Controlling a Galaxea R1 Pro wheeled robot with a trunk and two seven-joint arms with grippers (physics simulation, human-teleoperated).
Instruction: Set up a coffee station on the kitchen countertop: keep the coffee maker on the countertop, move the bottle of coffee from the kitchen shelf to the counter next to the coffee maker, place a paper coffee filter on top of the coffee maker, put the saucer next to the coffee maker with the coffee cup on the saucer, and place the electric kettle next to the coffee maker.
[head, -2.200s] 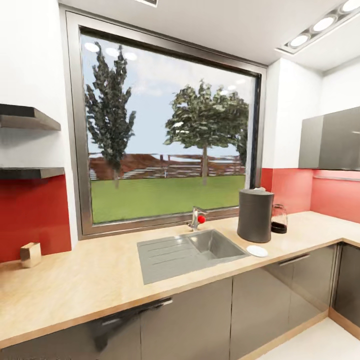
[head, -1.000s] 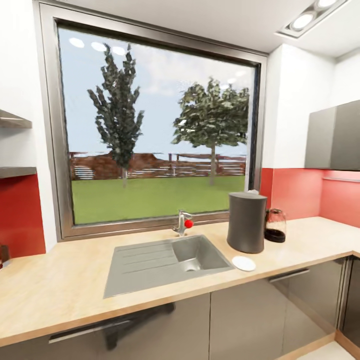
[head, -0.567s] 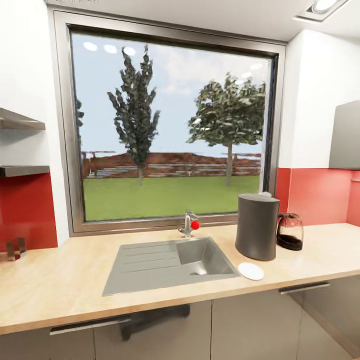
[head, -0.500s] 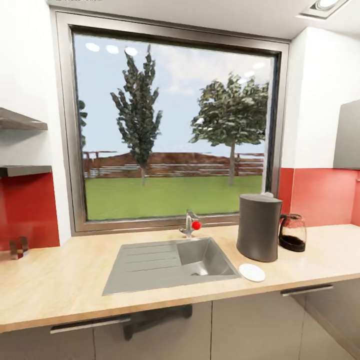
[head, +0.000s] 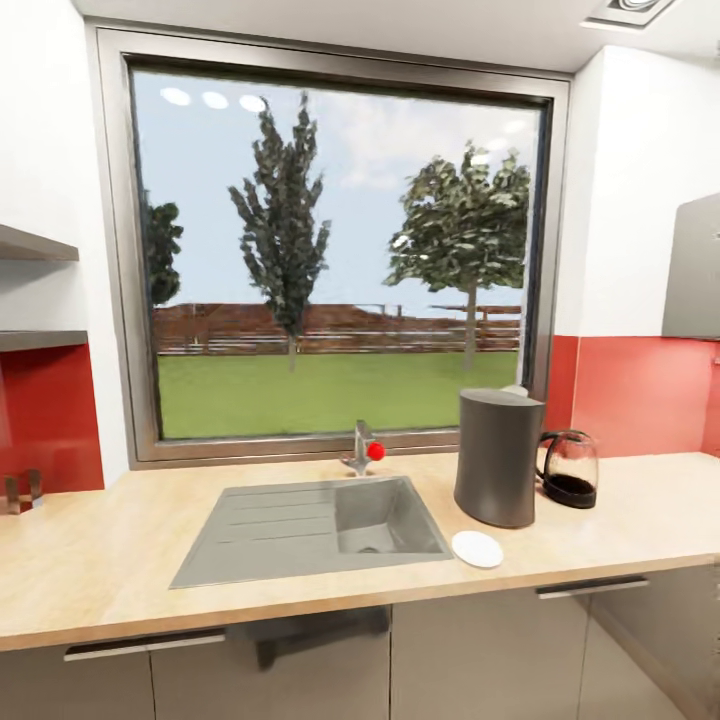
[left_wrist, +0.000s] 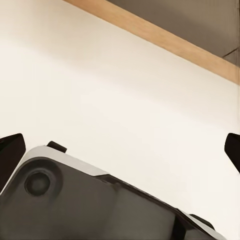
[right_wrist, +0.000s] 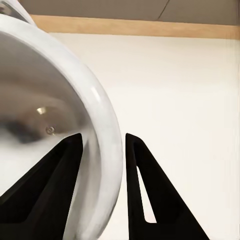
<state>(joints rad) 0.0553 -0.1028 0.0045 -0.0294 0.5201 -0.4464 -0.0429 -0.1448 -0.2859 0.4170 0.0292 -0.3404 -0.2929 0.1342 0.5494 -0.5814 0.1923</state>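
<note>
Here's the countertop (head: 120, 560): the coffee maker (head: 497, 458) stands at the right of the sink (head: 310, 528), saucer (head: 477, 549) near the front edge just beside it, and a glass pot (head: 569, 470) close at its right. Right gripper (right_wrist: 102, 165) pinches the coffee cup (right_wrist: 55, 125) by its rim; left gripper (left_wrist: 120, 150) spread wide, empty. Cup and coffee bottle look left to place.
</note>
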